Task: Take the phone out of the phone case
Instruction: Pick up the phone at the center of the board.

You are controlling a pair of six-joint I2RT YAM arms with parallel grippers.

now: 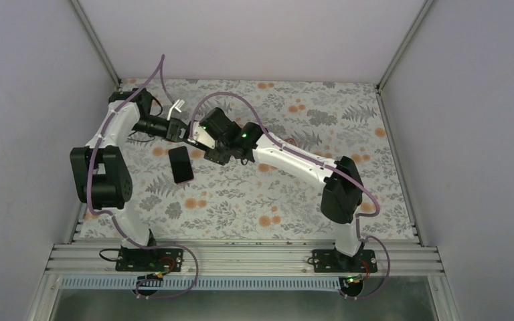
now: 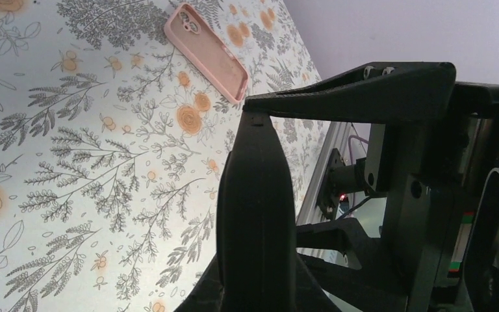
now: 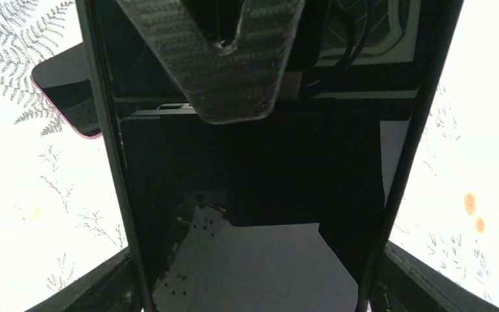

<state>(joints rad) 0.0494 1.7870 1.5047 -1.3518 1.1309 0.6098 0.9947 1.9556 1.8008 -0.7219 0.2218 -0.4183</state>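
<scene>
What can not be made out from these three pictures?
- Top external view: the left gripper and right gripper overlap, so whether they are open, shut or holding anything is unclear.
- The empty pink phone case shows whole only in the left wrist view; the top view shows just a corner of it.
- Right wrist view: dark parts fill the middle, unidentifiable.
- The dark rectangular phone is too small in the top view to show fine detail.
</scene>
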